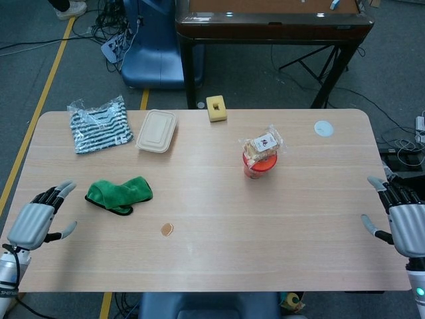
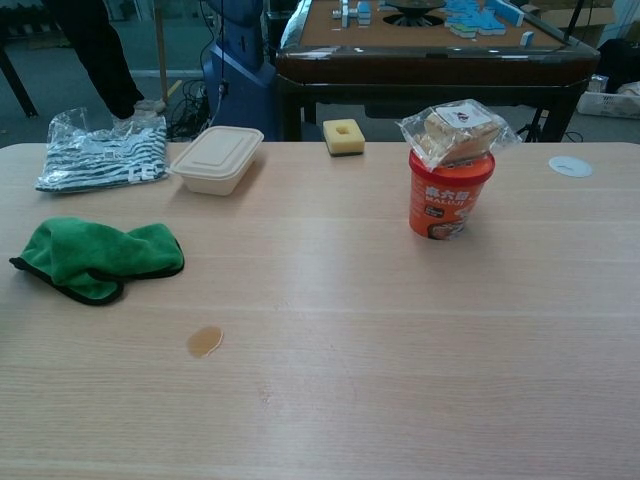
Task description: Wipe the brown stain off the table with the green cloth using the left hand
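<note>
A crumpled green cloth (image 1: 120,193) (image 2: 95,257) lies on the left part of the wooden table (image 1: 212,153). A small brown stain (image 1: 167,229) (image 2: 205,341) marks the table to the right of the cloth and nearer to me. My left hand (image 1: 37,220) hovers over the table's left edge, open, fingers spread, about a hand's width left of the cloth. My right hand (image 1: 402,220) hangs open beyond the right edge. Neither hand shows in the chest view.
A bagged striped garment (image 1: 98,124) and a beige lidded box (image 1: 157,131) sit at the back left. A yellow sponge (image 1: 216,108) is at the back edge. A red cup with a snack bag on top (image 1: 261,155) stands mid-right, a white disc (image 1: 323,128) behind it.
</note>
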